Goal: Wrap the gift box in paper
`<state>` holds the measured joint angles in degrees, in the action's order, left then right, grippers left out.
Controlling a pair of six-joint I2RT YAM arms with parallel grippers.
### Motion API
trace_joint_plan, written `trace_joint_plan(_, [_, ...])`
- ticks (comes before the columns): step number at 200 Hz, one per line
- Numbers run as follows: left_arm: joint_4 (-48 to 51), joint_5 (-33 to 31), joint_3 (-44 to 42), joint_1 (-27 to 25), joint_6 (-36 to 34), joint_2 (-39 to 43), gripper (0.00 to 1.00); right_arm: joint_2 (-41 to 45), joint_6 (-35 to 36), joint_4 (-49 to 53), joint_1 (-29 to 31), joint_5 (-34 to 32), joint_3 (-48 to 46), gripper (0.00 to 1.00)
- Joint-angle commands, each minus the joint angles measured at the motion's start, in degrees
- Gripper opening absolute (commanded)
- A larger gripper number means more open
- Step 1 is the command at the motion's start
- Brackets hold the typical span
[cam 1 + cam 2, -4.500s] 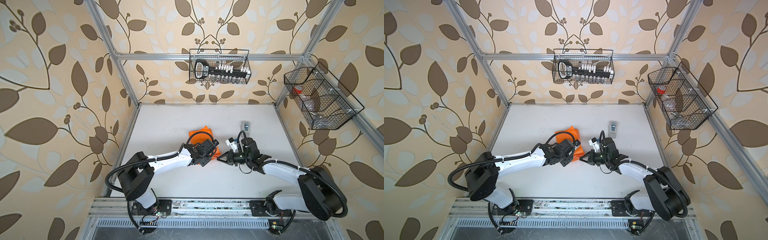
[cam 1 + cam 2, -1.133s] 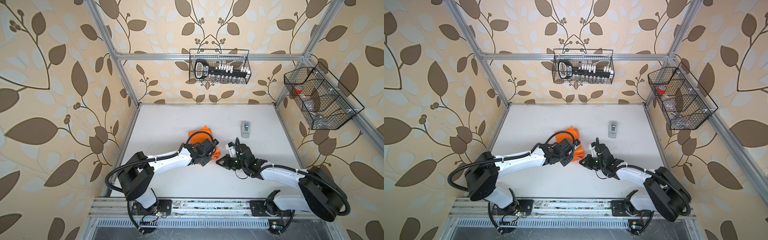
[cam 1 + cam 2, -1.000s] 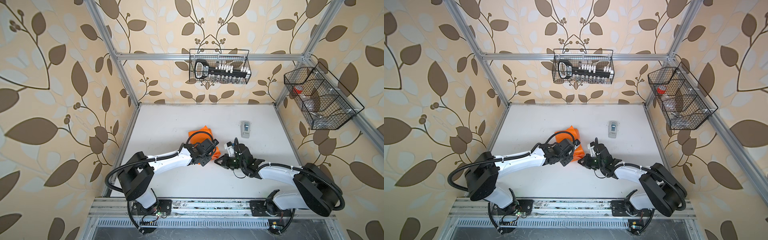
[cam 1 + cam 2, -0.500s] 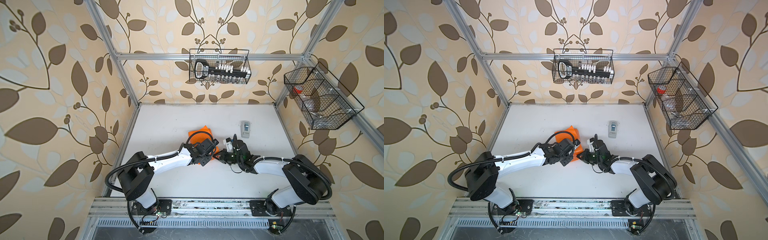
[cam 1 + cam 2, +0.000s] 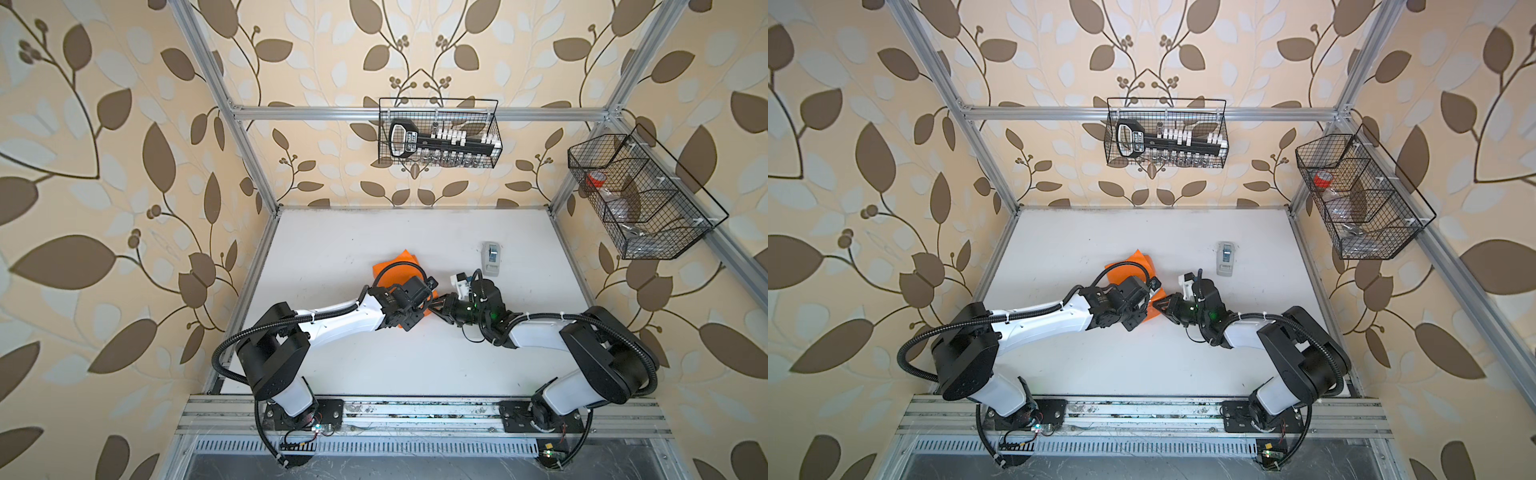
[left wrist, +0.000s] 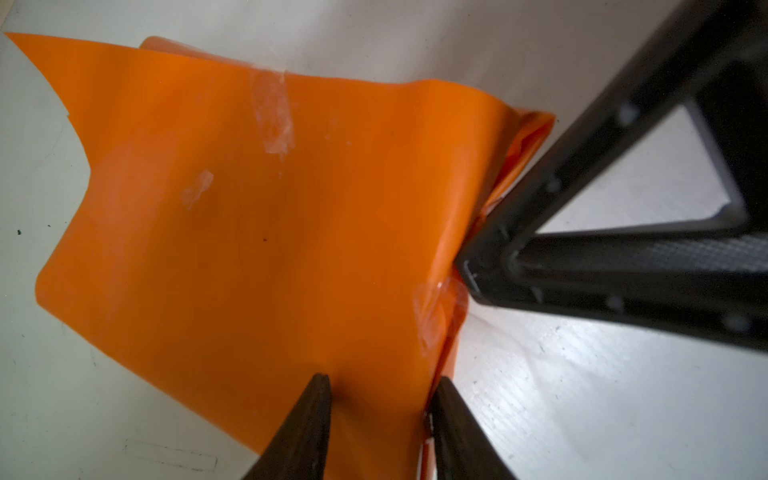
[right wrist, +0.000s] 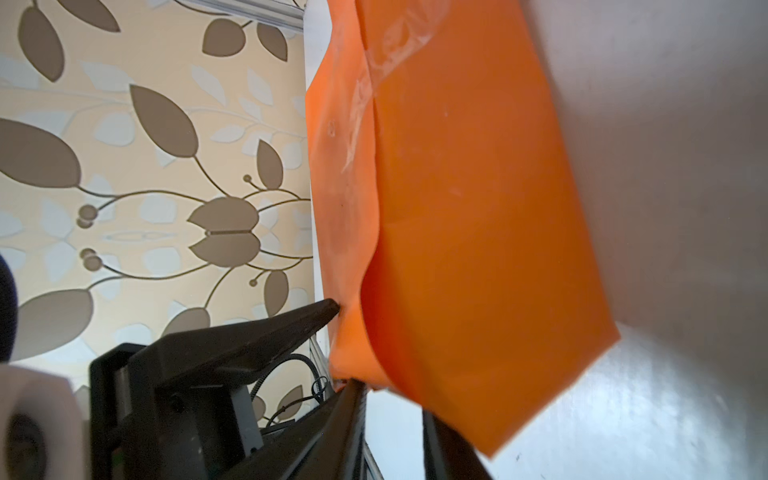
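The orange paper (image 5: 395, 269) (image 5: 1128, 266) lies folded into a parcel at the table's middle, and the gift box is hidden under it. Strips of clear tape (image 6: 272, 116) sit on the paper (image 6: 249, 232). My left gripper (image 5: 417, 313) (image 6: 380, 382) is shut on the paper, with the wrapped box's side between both fingertips. One of its fingertips (image 7: 328, 309) dents the parcel's side. My right gripper (image 5: 440, 305) (image 6: 469, 270) reaches in from the right with its tips at the parcel's edge. In the right wrist view its jaws (image 7: 395, 409) stand slightly apart under a hanging corner of paper (image 7: 478, 249).
A small grey tape dispenser (image 5: 491, 258) (image 5: 1225, 257) stands behind the right gripper. A wire basket (image 5: 440, 133) with tools hangs on the back wall. Another wire basket (image 5: 640, 195) hangs on the right wall. Aluminium frame posts edge the white table (image 5: 374, 365).
My right gripper has slid left along the table to the parcel's edge, and its shut jaws have parted a little. The left gripper has stayed put, but the paper has shifted slightly to the left.
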<state>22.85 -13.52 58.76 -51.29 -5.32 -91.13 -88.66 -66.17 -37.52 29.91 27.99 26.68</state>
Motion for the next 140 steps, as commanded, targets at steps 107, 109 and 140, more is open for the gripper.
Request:
trace_joint_plan(107, [4.68, 4.11, -0.61, 0.57, 1.54, -3.33, 0.41, -0.64, -11.85, -20.74, -2.09, 2.65, -8.22, 0.18])
trace_joint_plan(109, [4.71, 4.11, -0.59, 0.57, 1.54, -3.39, 0.41, -0.11, -11.56, -19.94, -2.08, 2.57, -8.22, 0.17])
trace_joint_plan(140, [4.73, 4.11, -0.58, 0.59, 1.54, -3.26, 0.41, 8.84, -4.84, -4.42, -1.93, 0.53, -7.29, 0.1])
